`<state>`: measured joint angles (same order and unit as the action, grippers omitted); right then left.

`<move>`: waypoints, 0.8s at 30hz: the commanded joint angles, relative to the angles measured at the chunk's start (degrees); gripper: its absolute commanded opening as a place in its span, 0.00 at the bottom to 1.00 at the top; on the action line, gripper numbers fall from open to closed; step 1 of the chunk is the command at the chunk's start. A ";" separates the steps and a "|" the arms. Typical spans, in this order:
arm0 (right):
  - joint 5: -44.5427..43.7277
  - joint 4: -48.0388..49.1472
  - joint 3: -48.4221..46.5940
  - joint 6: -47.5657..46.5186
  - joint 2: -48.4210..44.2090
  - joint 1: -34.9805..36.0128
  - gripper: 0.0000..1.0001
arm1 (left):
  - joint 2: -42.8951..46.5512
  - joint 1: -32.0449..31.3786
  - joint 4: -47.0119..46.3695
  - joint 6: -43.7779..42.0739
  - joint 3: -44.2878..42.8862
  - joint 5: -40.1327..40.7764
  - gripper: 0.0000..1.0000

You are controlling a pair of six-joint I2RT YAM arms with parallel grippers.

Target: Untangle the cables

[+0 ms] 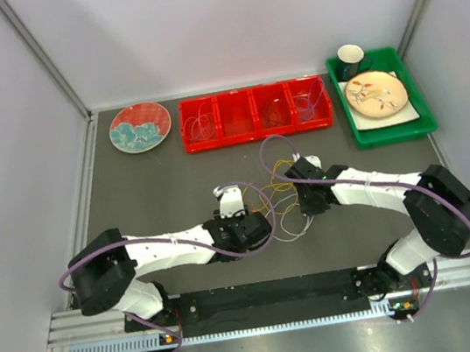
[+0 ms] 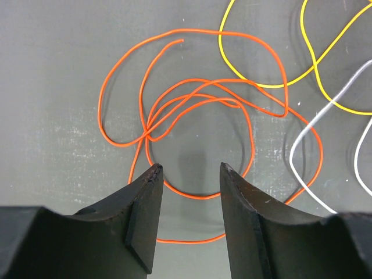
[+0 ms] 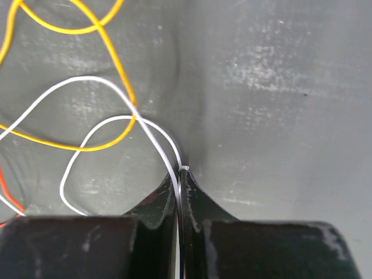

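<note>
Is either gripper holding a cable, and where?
Right gripper pinches the white cable near its end. Left gripper is open over the orange cable, holding nothing.

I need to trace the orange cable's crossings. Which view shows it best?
Left wrist view: the orange cable fills it, loops sharp. The top view shows only faint thin strands; the right wrist view, a sliver at its left edge.

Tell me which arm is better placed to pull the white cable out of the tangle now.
Right. The right hand is shut on the white cable, while the left hand hangs open over the orange cable and holds nothing.
</note>
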<state>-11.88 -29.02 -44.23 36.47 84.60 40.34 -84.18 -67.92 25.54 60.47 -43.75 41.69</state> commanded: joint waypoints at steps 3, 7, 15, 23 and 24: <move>3.09 -0.69 1.52 0.45 0.13 -0.35 0.00 | -0.54 -0.11 -0.75 -0.35 -2.13 1.81 0.48; 3.44 -4.90 -0.68 -0.17 -3.64 -0.35 0.00 | -0.89 -0.11 -0.67 -0.35 -2.40 1.90 0.48; 4.14 -14.30 -8.58 -0.96 -13.66 -0.43 0.00 | -0.72 -0.11 -0.84 -0.18 -2.31 2.16 0.48; 3.09 -18.36 -18.61 -2.54 -14.81 -0.43 0.00 | -0.02 -0.02 -0.93 0.00 -1.69 2.25 0.48; 2.74 -18.53 -19.57 -2.98 -14.38 -0.35 0.00 | 0.07 -0.11 -0.93 0.00 -1.78 2.25 0.48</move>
<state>-7.88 -45.04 -58.67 35.22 70.22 40.34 -84.93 -67.92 25.56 60.27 -44.31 42.09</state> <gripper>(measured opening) 0.007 0.479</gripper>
